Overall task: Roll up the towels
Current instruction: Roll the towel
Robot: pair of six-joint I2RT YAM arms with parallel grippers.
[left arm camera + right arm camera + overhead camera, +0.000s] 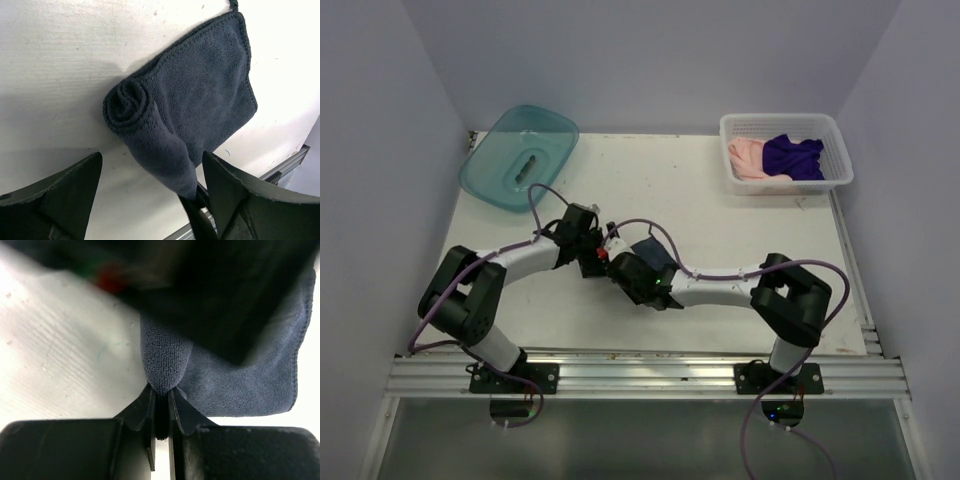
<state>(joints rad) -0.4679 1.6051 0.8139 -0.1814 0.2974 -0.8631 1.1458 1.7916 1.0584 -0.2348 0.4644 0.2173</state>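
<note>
Right tool (pixel 161 391) tight on slate-blue towel (pixel 240 385)

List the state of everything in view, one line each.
Blue towel: partly rolled, one end coiled, rest flat.
Left gripper: open, at the rolled end.
Right gripper: shut, pinching the towel.
Pink towel: crumpled in basket.
Purple towel: crumpled in basket.
Basket: upright, two towels inside.
Teal tub: no towel visible.

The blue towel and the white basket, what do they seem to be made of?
The blue towel looks like soft microfibre or terry cloth: matte, with a fuzzy nap and a stitched hem. The basket seems to be moulded white plastic, smooth, its walls a fine lattice of holes.
</note>
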